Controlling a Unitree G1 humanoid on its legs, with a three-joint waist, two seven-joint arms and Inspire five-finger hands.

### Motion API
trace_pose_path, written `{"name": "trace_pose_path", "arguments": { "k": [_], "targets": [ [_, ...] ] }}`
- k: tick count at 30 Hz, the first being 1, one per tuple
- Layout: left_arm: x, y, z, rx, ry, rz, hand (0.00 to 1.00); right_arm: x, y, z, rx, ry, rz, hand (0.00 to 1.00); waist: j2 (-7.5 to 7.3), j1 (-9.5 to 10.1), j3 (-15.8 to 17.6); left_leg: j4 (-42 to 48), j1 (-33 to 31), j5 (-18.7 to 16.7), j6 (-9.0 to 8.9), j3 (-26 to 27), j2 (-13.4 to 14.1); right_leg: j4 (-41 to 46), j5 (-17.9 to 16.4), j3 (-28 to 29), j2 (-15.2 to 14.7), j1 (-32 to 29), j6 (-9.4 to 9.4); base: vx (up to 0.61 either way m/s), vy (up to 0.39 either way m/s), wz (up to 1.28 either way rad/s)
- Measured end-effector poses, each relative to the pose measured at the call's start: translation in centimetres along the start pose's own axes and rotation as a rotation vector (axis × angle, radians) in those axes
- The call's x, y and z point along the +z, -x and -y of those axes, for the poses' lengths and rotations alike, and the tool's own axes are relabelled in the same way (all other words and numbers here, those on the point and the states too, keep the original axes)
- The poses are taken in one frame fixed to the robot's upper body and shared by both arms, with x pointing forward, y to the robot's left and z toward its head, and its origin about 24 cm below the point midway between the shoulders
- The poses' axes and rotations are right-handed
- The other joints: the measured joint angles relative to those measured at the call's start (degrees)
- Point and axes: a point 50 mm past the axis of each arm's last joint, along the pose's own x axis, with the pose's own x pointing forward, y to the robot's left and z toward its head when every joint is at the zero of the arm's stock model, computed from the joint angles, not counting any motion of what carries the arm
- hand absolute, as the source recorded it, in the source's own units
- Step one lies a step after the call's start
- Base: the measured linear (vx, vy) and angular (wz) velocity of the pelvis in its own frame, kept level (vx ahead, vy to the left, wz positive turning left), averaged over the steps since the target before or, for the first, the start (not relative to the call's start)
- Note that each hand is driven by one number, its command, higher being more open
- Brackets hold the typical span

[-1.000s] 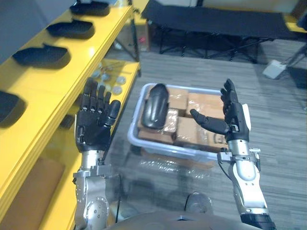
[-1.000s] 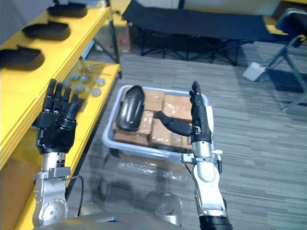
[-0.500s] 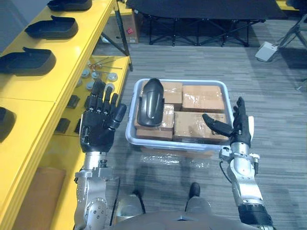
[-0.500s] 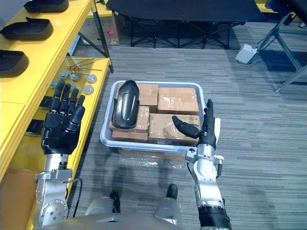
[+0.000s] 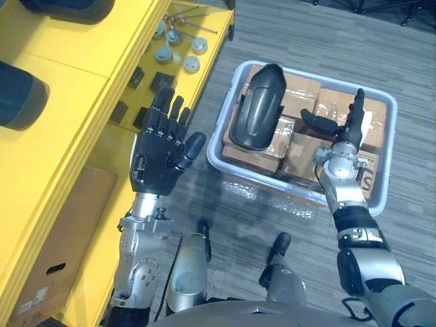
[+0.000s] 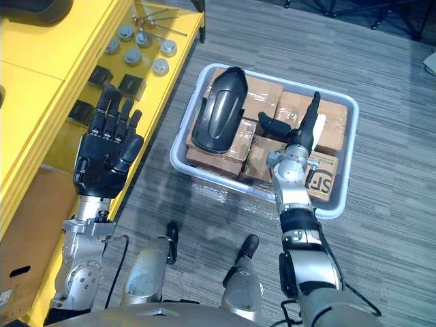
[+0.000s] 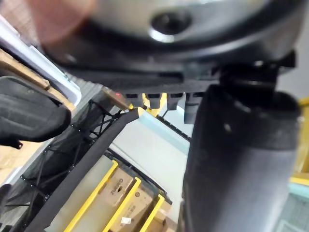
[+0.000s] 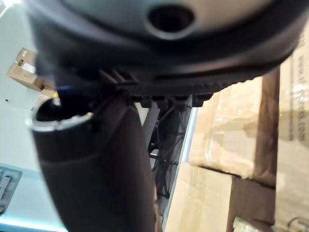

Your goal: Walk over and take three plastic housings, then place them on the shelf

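Left of the right hand's (image 6: 302, 138) straight, empty fingers (image 6: 313, 109), a housing (image 6: 219, 117) lies on boxes (image 6: 269, 95); left hand (image 6: 102, 167) spread, empty.

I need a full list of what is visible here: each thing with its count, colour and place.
tub: one, pale grey, on the floor
cardboard boxes: several, brown, inside the tub
plastic housing: one, black, lying on the cardboard boxes
shelf: one, yellow, at the robot's left
housings on the shelf: two partly seen, black, top board
round parts: several, silver-grey, lower shelf board
left robot hand: one, black, open, raised beside the shelf
right robot hand: one, black, open, above the cardboard boxes
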Motion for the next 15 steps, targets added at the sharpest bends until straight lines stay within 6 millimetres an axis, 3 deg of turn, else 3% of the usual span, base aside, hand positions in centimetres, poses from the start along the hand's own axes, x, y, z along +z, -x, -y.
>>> {"name": "trace_pose_path", "arguments": {
  "k": [8, 12, 15],
  "targets": [
    [-1.1, -0.6, 0.2, -0.034, 0.012, -0.05, 1.0, 3.5, -2.7, -0.9, 0.083, 0.077, 0.068, 1.0, 1.54, 0.52, 4.14, -0.41, 1.01, 0.19, 0.26, -1.38, -0.68, 0.32, -0.06, -2.95, -0.42, 1.54, -0.09, -0.01, 0.022, 0.07],
    [-2.0, -0.9, 0.7, -0.063, 0.03, -0.084, 1.0, 3.5, -3.8, -0.7, 0.105, 0.143, 0.005, 1.0, 2.96, 1.57, 5.8, -0.89, 0.98, 0.88, 0.26, -1.68, -0.7, 1.34, -0.28, -3.13, -0.54, 1.15, -0.4, -0.06, 0.017, 0.04],
    [-2.5, -1.1, 0.8, -0.067, 0.037, -0.102, 1.0, 2.9, -4.2, -0.6, 0.129, 0.21, -0.044, 1.0, 3.19, 2.3, 5.95, -1.18, 0.01, 1.74, 0.33, -2.13, -0.72, 2.5, -0.68, -3.42, -0.71, -0.23, -0.99, -0.07, 0.016, 0.05]
  ]
}}
